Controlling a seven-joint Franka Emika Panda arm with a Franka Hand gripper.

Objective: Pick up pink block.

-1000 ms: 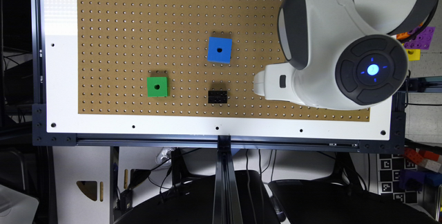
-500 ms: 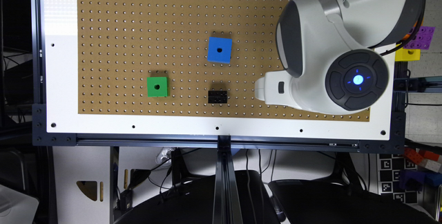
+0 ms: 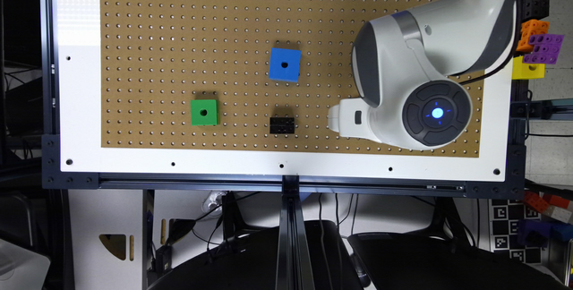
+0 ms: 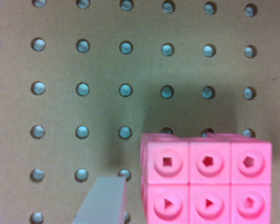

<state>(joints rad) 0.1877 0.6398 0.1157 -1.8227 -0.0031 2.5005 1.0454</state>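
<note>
The pink block [image 4: 206, 179], a bright pink brick with six round studs in two rows of three, lies flat on the brown pegboard [image 4: 84, 56] in the wrist view. My gripper [image 4: 193, 205] is open and straddles it. One pale finger [image 4: 102, 200] stands a small gap away from the block's side, and the other finger shows as a sliver at the picture's edge. In the exterior view the gripper [image 3: 342, 117] is a white part low over the board, and the arm hides the pink block.
On the pegboard [image 3: 179, 35] sit a blue cube [image 3: 284, 65], a green cube [image 3: 204, 112] and a black holed brick [image 3: 282, 125], the last just to the exterior view's left of the gripper. Purple [image 3: 544, 48], orange and yellow blocks sit off the board's right edge.
The arm's wrist has swung to the exterior view's left and toward the board's near white edge. The blocks on the board have not moved.
</note>
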